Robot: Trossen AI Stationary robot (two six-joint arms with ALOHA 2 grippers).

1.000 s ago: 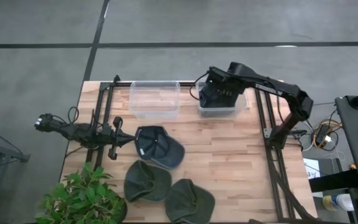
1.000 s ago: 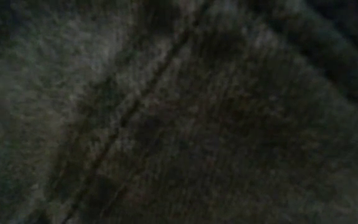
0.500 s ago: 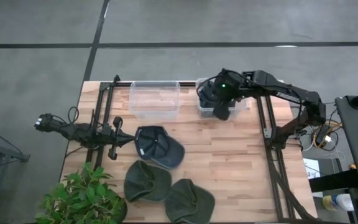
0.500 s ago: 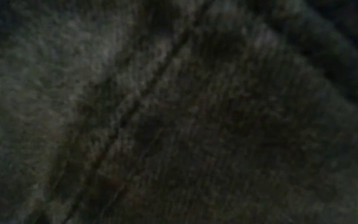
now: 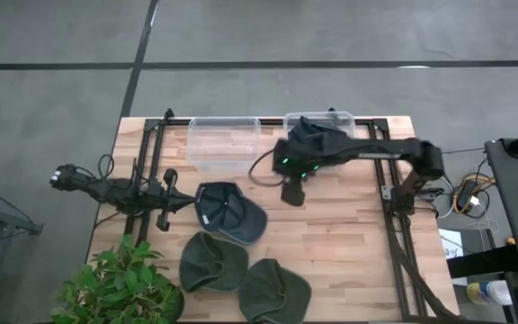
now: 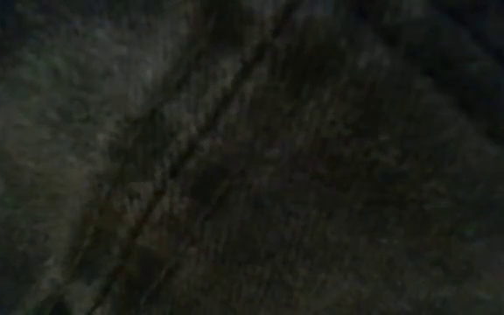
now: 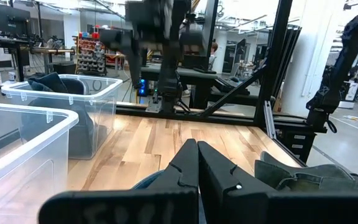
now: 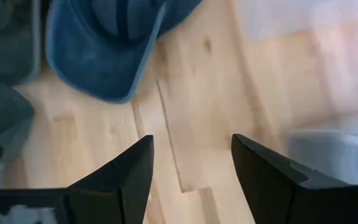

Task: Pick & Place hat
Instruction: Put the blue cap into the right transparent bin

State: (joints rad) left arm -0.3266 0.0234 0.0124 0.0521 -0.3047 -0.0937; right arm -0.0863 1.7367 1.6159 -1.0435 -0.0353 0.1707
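Observation:
A dark hat (image 5: 317, 135) lies in the right clear bin (image 5: 344, 117) at the table's far edge. On the wood lie a blue hat (image 5: 229, 212) and two green hats (image 5: 212, 261) (image 5: 274, 290). My right gripper (image 5: 292, 193) is open and empty above bare wood, between that bin and the blue hat. The right wrist view looks past the gripper (image 8: 191, 143) at the blue hat (image 8: 110, 50). My left gripper (image 5: 183, 203) waits shut at the table's left, just beside the blue hat's left edge; the left wrist view shows its fingertips together (image 7: 196, 149).
A second clear bin (image 5: 224, 141) stands left of the right one. A potted plant (image 5: 120, 288) sits at the near left corner. Dark hat fabric (image 6: 252, 157) fills the whole low view. Bare wood lies right of the hats.
My right gripper has left the right bin and swung toward the table's near-left, out over the wood toward the blue hat. The dark hat has stayed behind in the bin. The other hats have not moved.

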